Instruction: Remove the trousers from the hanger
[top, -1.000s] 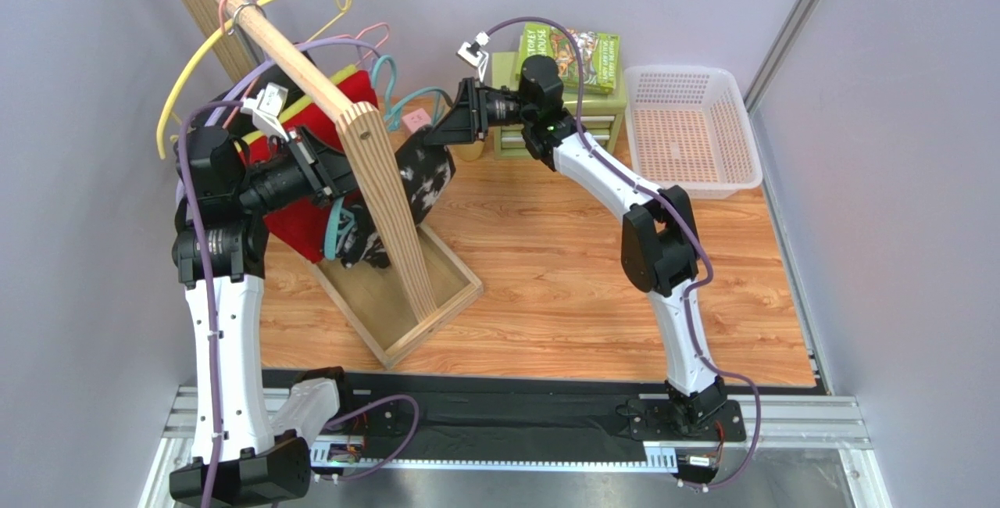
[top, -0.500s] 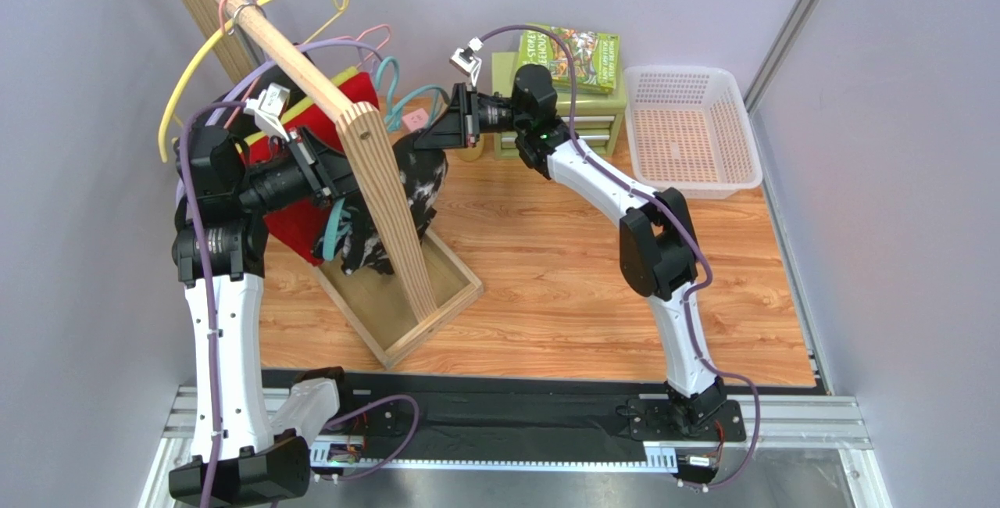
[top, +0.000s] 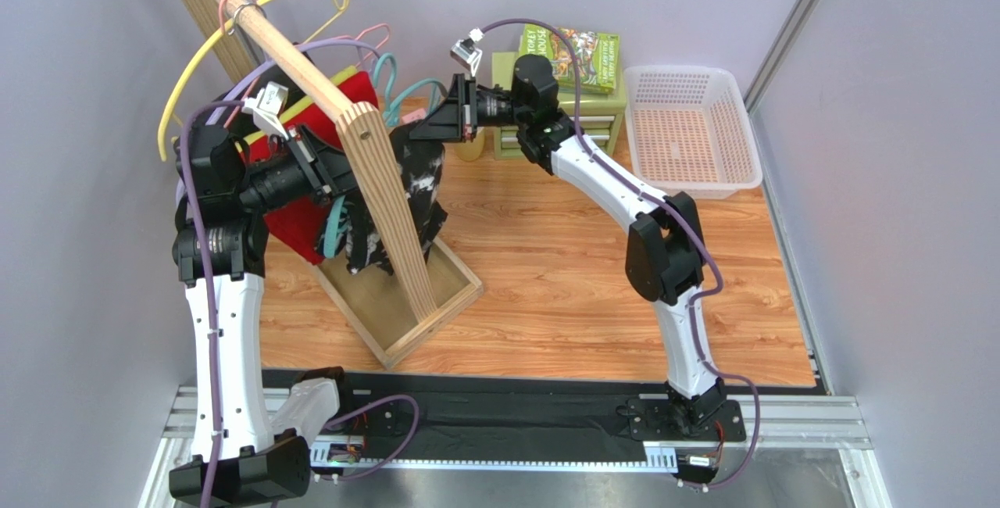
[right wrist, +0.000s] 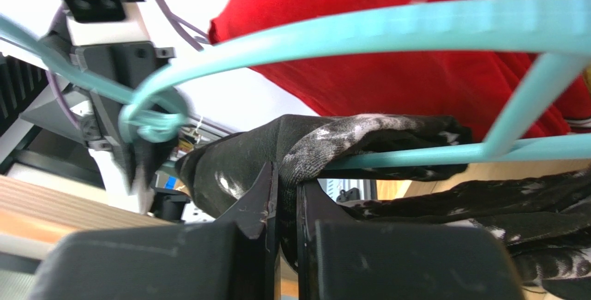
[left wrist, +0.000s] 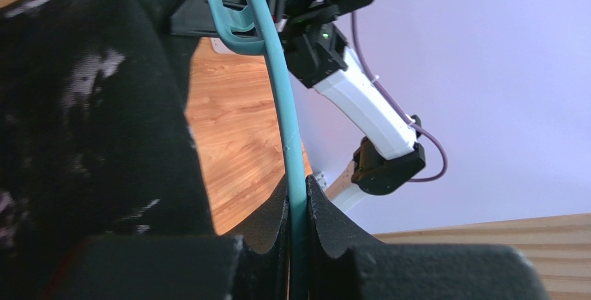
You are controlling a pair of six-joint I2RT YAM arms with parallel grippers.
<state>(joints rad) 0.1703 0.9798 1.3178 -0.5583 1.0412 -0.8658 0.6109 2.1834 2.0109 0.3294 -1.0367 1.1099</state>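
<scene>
The black trousers with white splatter (top: pixel 413 186) hang over the bar of a teal hanger (top: pixel 397 88) on the wooden rack. Behind them hang the red trousers (top: pixel 296 224). My left gripper (top: pixel 337 206) is shut on the teal hanger's rod (left wrist: pixel 279 78), which runs straight up between the pads, with the black trousers (left wrist: pixel 83 120) to its left. My right gripper (right wrist: pixel 286 190) is shut on a fold of the black trousers (right wrist: pixel 347 139) just under the teal hanger bar (right wrist: pixel 416 153). The red trousers (right wrist: pixel 388 82) fill the background there.
The slanted wooden rail (top: pixel 378 174) and its tray base (top: pixel 405 311) stand at the left. Yellow (top: pixel 217 45) and pink (top: pixel 373 33) hangers hang further up the rail. A green drawer box with a book (top: pixel 578 60) and a white basket (top: pixel 690 133) stand at the back right.
My right gripper went from open to shut on the black trousers and moved slightly up and left. The left gripper kept its hold on the teal hanger.
</scene>
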